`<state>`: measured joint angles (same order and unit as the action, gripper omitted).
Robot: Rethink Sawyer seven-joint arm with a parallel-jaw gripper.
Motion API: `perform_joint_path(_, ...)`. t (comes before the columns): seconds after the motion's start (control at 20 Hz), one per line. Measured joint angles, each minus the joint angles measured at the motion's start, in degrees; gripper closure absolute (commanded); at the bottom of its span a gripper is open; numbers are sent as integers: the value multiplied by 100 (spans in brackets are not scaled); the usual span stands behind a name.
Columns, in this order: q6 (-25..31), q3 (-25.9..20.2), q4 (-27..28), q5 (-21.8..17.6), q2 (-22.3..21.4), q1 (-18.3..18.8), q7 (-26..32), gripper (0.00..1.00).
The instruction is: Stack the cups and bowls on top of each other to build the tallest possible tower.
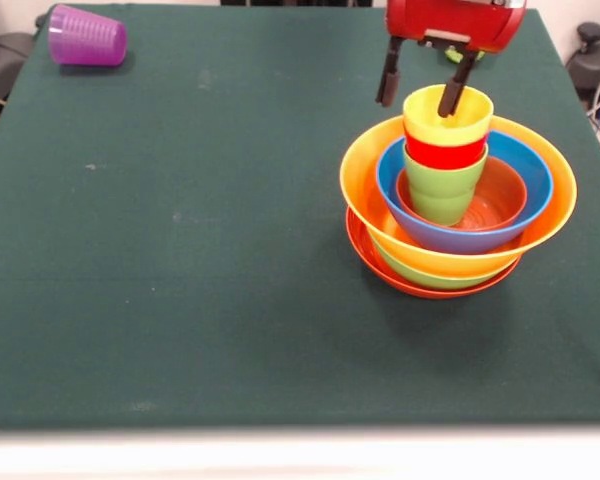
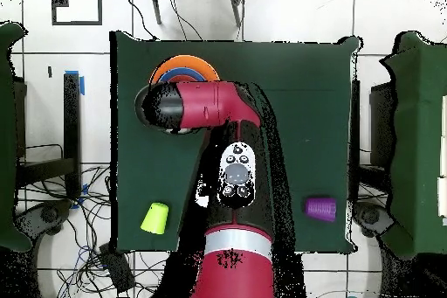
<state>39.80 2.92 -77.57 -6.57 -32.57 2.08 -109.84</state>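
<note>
The jaws stand spread: in the front view we see the gripper [image 1: 422, 82] with one dark finger [image 1: 389, 72] hanging outside the yellow cup [image 1: 447, 118], clear of it on the picture's left, and the other finger crossing the cup's rim, its tip against or just inside the mouth. We cannot tell whether that finger actually touches the plastic, and nothing is pinched between the two.

The yellow cup tops the tower [image 1: 458, 205]. Below it we see a red cup [image 1: 445, 155] and then a light green cup [image 1: 442, 190], each nested in the next. That cup column stands in a small orange bowl [image 1: 502, 195], which sits inside a blue bowl [image 1: 532, 175], inside a large orange-yellow bowl [image 1: 365, 165]. Under that we make out a strip of green bowl [image 1: 425, 277] and, at the bottom, the wide red-orange bowl [image 1: 380, 265] resting on the dark green surface [image 1: 200, 250].

A purple cup [image 1: 87, 36] lies on its side at the far corner of the surface, well apart from the tower. From overhead we find a second light green cup [image 2: 155, 217] lying near the robot's edge, and the arm [image 2: 214, 107] covers most of the tower.

We can read no brand, label or writing anywhere.
</note>
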Motion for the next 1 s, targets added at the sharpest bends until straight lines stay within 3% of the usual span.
perform_joint_path(0.6, -1, 106, -5, 30, 31, -5, 0, 0)
perform_joint_path(1.0, 1, 98, -213, 76, -364, 168, 0, 0)
